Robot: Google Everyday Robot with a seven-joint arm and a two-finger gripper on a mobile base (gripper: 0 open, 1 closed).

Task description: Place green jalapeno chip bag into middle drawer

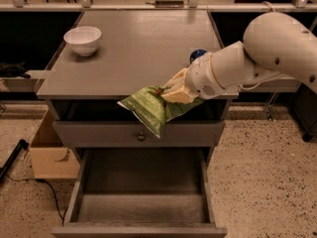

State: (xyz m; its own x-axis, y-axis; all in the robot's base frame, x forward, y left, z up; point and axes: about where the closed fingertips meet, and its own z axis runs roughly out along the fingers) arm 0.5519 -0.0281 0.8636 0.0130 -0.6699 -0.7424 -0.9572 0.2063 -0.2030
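At cabinet (pixel 143 43) front edge, gripper (pixel 172 90) clamped on green jalapeno chip bag (pixel 148 109). The bag hangs down-left of it, in air, across the closed drawer front (pixel 99 132). Well below gripper, middle drawer (pixel 143 209) stands pulled open. White bowl (pixel 82 39) far up-left. Blue object (pixel 198 55), probably a can, just behind gripper.

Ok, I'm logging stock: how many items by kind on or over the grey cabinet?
White round bowl: 1
Crinkly green chip bag, in the gripper at the front edge of the cabinet: 1
Blue can, behind the arm: 1
Total: 3
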